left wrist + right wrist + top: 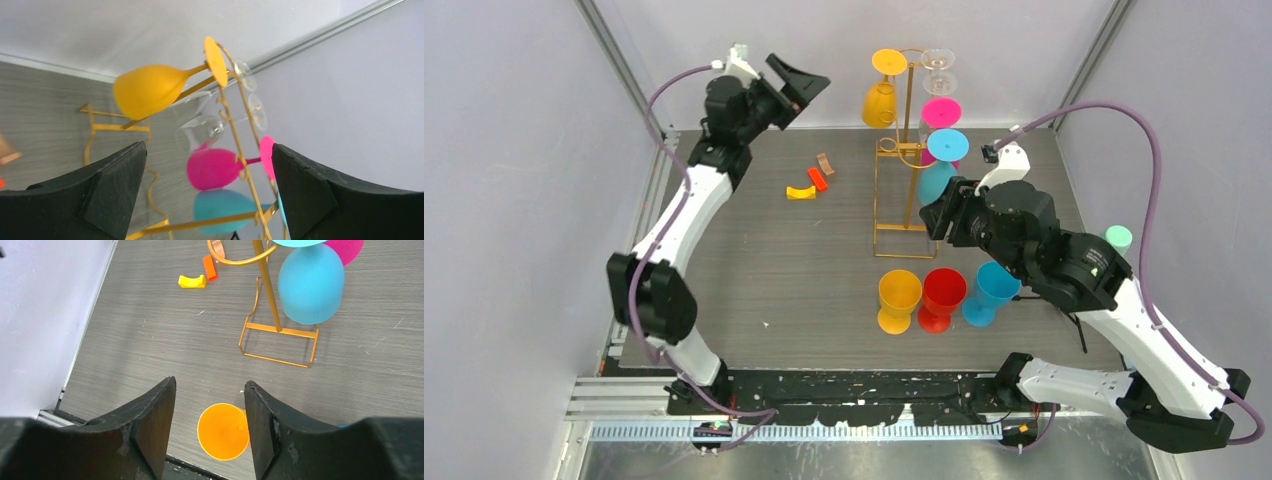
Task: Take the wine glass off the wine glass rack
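Left end effector [799,85]: jaws wide apart, empty, raised at back left and facing the rack [911,150].

Right end effector [936,215]: jaws partly apart, nothing between them. It sits near the blue glass [936,182] without touching it.

Surface [754,270]: grey wood grain, with pale walls around it.

The rack stands at back centre. Five glasses hang from it by the foot: orange glass [879,100], two clear glasses [939,70], pink glass [941,112] and the blue glass.

Three standing glasses [944,292] are in a row near the front. Small blocks [818,180] lie left of the rack.
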You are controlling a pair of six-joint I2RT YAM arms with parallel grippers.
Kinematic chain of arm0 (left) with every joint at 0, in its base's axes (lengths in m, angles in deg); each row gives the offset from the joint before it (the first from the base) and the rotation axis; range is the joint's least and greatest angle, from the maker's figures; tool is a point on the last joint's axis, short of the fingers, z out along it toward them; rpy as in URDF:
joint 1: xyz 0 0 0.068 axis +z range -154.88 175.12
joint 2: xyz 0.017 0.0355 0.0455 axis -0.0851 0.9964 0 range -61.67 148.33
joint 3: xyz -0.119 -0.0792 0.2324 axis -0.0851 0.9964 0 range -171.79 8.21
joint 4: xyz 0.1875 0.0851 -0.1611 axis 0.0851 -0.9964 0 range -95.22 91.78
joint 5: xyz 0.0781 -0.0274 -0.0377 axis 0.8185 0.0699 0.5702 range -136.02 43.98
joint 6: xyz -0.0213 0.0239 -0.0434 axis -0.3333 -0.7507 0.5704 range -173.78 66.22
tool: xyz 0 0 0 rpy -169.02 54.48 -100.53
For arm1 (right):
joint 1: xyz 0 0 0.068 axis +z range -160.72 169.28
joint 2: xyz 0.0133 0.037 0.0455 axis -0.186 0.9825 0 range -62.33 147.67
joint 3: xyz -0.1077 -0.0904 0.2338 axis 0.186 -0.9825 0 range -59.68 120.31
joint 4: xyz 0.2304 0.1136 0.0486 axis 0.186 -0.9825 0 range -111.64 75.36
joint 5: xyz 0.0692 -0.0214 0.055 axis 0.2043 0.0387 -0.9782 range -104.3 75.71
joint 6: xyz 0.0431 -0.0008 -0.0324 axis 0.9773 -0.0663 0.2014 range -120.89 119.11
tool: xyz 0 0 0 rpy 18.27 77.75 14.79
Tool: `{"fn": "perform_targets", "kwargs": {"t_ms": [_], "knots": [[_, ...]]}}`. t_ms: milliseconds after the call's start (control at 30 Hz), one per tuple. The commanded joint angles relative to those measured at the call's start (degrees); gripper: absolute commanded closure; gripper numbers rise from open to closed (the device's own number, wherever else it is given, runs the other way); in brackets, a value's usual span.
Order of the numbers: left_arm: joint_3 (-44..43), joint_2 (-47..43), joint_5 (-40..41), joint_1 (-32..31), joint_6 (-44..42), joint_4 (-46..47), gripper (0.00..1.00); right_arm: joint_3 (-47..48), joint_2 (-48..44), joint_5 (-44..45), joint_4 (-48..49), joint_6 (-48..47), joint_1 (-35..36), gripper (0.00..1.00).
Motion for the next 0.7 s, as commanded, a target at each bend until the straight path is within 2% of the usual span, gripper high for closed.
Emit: {"fn": "perform_targets", "kwargs": {"t_ms": [0, 167, 267, 367, 467, 533, 667], "knots": [[-11.4, 8.0, 1.1, -4.1, 4.3, 4.9, 0.0, -0.4, -2.4, 0.7, 2.7, 2.2, -0.3, 0.42], [-21.6, 19.1, -0.5, -6.5, 3.9, 9.8, 0.0, -1.4, -3.9, 0.3, 2.4, 3.0, -0.3, 0.42], [-27.5, 25.0, -2.1, -7.1, 5.8, 9.0, 0.01, -2.1, -4.5, 0.0, 2.1, 3.8, -0.3, 0.42], [-30.0, 28.9, -0.4, -7.5, 7.9, 10.3, 0.1, -2.8, -5.2, -0.4, 1.9, 4.3, -0.3, 0.42], [-34.1, 32.4, 0.9, -7.9, 9.3, 8.1, 0.25, -3.5, -5.7, -0.7, 1.8, 4.5, -0.3, 0.42], [-39.6, 35.1, 0.5, -8.2, 10.6, 2.8, 0.28, -4.2, -6.1, -1.2, 2.0, 4.4, -0.2, 0.42], [-43.2, 38.0, 1.7, -9.3, 11.8, 2.8, 0.3, -5.2, -6.6, -1.5, 2.2, 4.5, -0.3, 0.42]]}}
